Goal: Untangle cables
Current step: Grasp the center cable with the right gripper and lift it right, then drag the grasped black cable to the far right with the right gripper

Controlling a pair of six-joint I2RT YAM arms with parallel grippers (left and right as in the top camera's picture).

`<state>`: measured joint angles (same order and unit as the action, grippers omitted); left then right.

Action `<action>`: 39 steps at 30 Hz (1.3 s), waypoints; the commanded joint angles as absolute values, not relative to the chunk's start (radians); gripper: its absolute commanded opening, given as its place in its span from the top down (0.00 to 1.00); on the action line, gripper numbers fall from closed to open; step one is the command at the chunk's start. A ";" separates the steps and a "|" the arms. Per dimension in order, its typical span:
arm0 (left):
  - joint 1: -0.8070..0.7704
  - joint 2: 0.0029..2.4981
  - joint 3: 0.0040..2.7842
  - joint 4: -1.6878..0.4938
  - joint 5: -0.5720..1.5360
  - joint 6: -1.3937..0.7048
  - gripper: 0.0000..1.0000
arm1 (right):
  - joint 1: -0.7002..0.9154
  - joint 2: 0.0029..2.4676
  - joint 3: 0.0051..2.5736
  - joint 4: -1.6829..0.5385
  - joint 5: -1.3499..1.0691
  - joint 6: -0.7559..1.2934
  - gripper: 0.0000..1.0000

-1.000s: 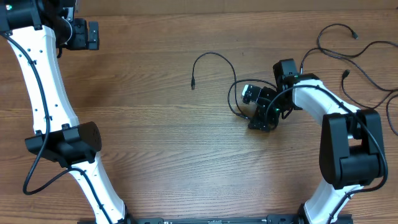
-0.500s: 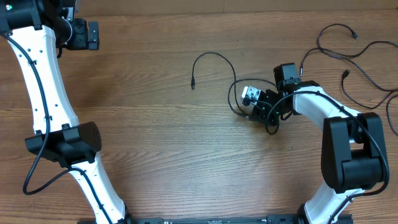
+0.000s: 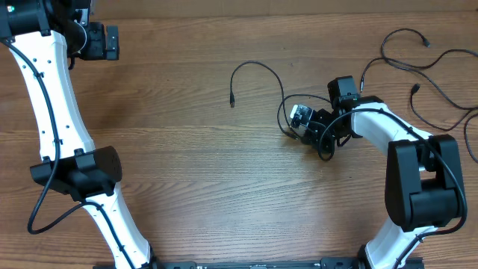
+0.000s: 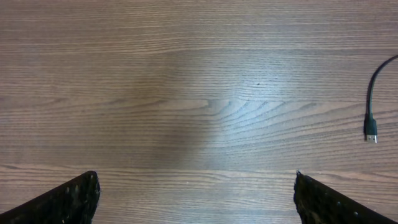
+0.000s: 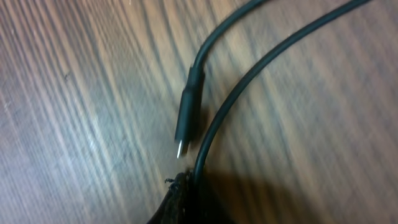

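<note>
Noting right claw (image 3: 301, 118) low on cable (image 3: 258, 65), mid-counter (image 3: 187, 149) | plug (image 5: 189, 106) just beyond tips at 12 o'clock, axis roughly 12–6 | grip: cannot tell | left claw (image 4: 195, 186) released, far off at 10 o'clock

**Brown wood-grain tabletop fills every view**

The table (image 3: 187, 187) is the only setting that shows. It is a mid-brown surface that reaches every edge of the overhead frame, with its grain running left to right. In the left wrist view a soft, pale sheen (image 4: 242, 109) lies just right of centre, and the wood is duller toward the left. In the right wrist view the grain runs diagonally and is blurred, with shadow along the bottom of the frame.
</note>
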<state>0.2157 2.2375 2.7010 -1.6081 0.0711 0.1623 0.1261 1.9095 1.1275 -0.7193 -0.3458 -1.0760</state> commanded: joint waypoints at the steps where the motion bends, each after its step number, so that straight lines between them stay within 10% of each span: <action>1: 0.208 2.253 2.705 -1.608 0.078 0.156 0.01 | 0.125 1.927 1.183 -0.764 -0.253 -0.982 0.96; 11: 0.208 2.253 2.705 -1.608 0.078 0.156 0.01 | 0.125 1.866 1.717 -1.234 -0.279 -0.550 0.96; 24: 0.208 2.253 2.705 -1.608 0.078 0.156 0.00 | 0.125 1.866 2.491 -1.667 -0.873 -0.479 0.96; 39: 0.208 2.253 2.705 -1.608 0.078 0.156 0.00 | 0.122 1.854 2.590 -1.663 -0.911 -0.227 0.96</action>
<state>0.2157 2.2375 2.7010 -1.6081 0.0711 0.1627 0.1249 1.8744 2.5717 -1.6684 -0.8860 -0.2779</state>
